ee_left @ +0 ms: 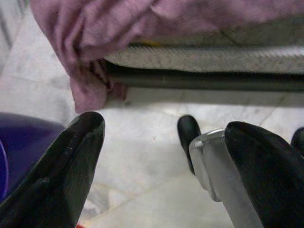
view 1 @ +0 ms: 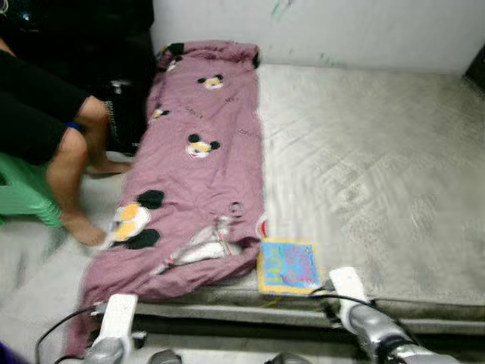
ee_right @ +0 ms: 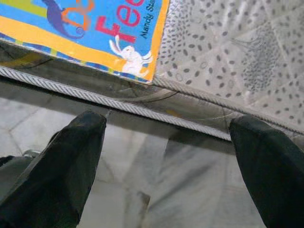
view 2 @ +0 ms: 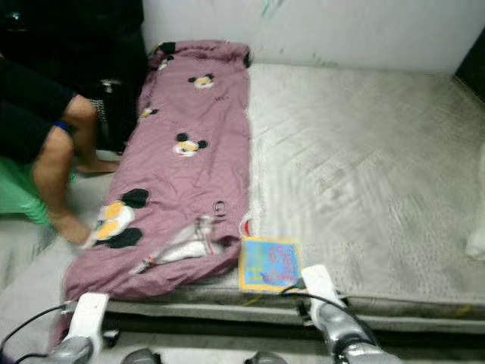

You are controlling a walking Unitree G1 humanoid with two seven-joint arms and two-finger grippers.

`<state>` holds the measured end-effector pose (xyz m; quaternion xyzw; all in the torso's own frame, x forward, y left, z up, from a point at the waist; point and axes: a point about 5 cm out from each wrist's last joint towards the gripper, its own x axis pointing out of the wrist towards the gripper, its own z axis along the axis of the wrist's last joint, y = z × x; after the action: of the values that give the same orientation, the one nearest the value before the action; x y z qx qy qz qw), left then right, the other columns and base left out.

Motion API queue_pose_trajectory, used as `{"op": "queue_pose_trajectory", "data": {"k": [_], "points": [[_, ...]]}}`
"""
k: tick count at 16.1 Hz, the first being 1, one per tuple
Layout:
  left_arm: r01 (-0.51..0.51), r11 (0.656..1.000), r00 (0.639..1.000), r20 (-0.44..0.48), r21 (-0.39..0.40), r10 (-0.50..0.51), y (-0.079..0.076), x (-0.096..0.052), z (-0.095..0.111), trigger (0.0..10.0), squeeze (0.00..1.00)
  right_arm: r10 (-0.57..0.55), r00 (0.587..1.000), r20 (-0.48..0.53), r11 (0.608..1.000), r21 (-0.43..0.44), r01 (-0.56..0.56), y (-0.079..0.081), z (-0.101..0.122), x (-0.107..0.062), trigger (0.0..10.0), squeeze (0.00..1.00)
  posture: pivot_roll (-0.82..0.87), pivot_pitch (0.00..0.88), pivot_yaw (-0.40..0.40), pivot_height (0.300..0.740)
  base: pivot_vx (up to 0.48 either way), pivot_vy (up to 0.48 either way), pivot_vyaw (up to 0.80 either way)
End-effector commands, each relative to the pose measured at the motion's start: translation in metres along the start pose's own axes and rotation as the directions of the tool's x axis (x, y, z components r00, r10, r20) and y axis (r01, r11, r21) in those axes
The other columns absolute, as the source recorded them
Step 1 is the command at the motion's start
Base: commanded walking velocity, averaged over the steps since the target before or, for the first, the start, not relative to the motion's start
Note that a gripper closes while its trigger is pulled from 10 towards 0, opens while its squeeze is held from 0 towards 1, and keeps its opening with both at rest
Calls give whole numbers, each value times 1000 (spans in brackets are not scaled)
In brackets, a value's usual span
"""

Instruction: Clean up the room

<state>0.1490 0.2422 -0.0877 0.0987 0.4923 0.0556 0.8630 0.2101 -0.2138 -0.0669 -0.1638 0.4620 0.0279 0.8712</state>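
Note:
A pink blanket (view 1: 197,174) with cartoon mouse prints lies along the left side of a grey mattress (view 1: 371,174), one corner hanging over the front edge (ee_left: 90,90). A blue and yellow children's book (view 1: 288,267) lies flat at the mattress's front edge, beside the blanket. My right gripper (ee_right: 166,156) is open, held low over the floor just short of the mattress edge, with the book (ee_right: 90,28) ahead of it. My left gripper (ee_left: 166,161) is open above the floor, below the hanging blanket corner. Both silver forearms show at the bottom, left (view 1: 114,326) and right (view 1: 371,322).
A person sits on a green stool (view 1: 23,193) at the left, bare legs (view 1: 72,174) beside the bed. A white wall (view 1: 318,30) runs behind the mattress. A purple object (ee_left: 23,147) lies on the pale tiled floor (ee_left: 142,156) near my left gripper.

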Motion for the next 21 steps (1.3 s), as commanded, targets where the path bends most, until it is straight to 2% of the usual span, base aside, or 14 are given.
{"op": "queue_pose_trajectory", "data": {"k": [1,4,21], "points": [[13,1000,1000,-1,16,-13,-1,0,0,10000,0,-2,1000,4,1000,-6,2,-2,1,0,10000,0,-87,0,-41,740,0,-334,0],[14,1000,1000,1,19,-14,-1,0,1,10000,0,2,1000,13,999,-35,-1,-3,3,0,10000,0,-87,0,-42,740,0,-334,0],[18,1000,1000,2,19,-18,-2,1,3,10000,0,12,1000,16,998,-57,-11,-3,5,0,10000,0,-88,0,-43,740,0,-318,0]]}}
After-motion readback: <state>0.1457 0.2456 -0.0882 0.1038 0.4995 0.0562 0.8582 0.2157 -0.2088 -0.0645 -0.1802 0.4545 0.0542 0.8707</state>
